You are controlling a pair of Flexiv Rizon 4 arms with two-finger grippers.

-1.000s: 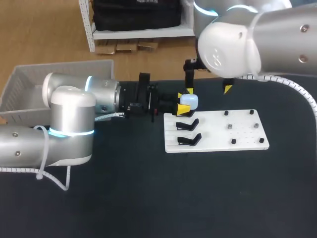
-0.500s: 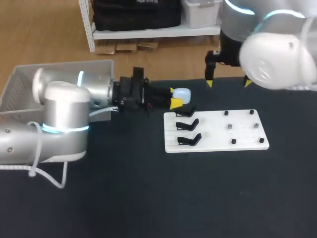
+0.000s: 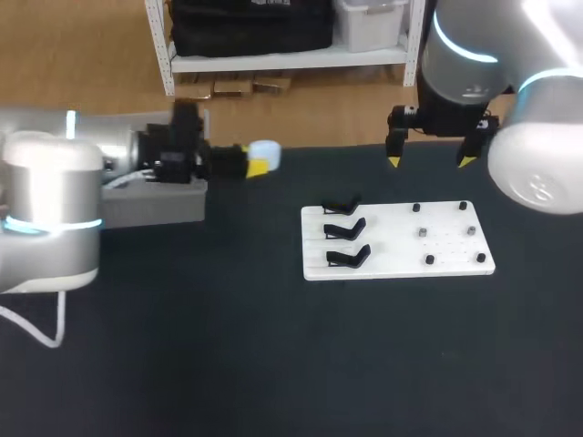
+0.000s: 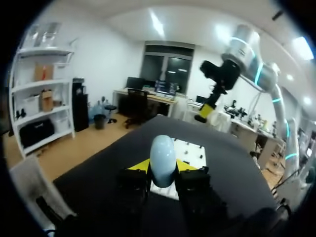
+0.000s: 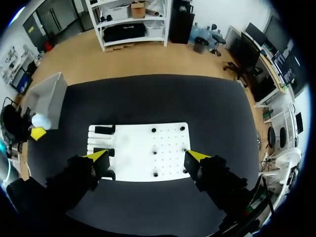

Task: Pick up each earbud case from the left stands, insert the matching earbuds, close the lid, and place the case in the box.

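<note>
A pale blue earbud case is held with its lid down between the yellow tips of my left gripper, which is shut on it, just right of the grey box. The left wrist view shows the case upright between the fingers. Three black stands on the white board carry no case. My right gripper hangs open above the board's far edge. In the right wrist view the board lies under my right gripper, with the case off to the side by the box.
Several small dark pegs stand on the board's right half. My left arm covers most of the box. Bare black tabletop lies in front of the board.
My left arm has carried the case left, away from the stands, to the box's edge. My right gripper has moved right, off the stands, and stayed open.
</note>
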